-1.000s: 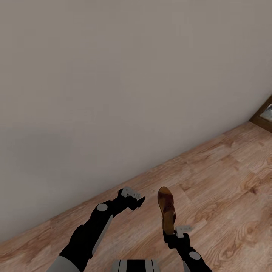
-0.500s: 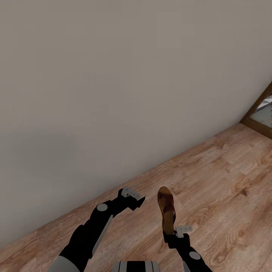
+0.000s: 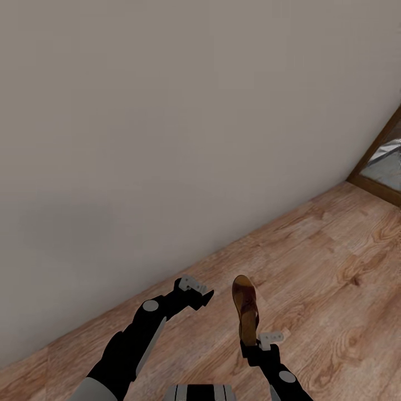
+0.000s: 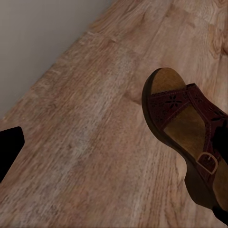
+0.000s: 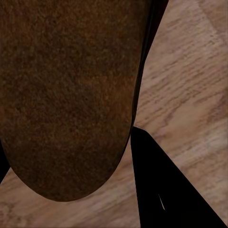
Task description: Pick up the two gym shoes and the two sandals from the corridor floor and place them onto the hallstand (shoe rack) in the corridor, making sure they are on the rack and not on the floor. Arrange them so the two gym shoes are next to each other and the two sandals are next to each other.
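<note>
One plain grey-beige wall (image 3: pixel 167 139) fills most of the head view, meeting the corridor floor (image 3: pixel 334 267) of brown wood-grain planks along a slanted line. One dark wood frame (image 3: pixel 384 161) shows at the right edge. Two black arms reach forward. One brown sandal (image 3: pixel 245 308) is clamped at its heel in the right gripper (image 3: pixel 252 345), held above the floor with its toe pointing away. The left gripper (image 3: pixel 203 298) holds nothing; whether its jaws are parted cannot be told.

No readable text, label or number appears anywhere.
</note>
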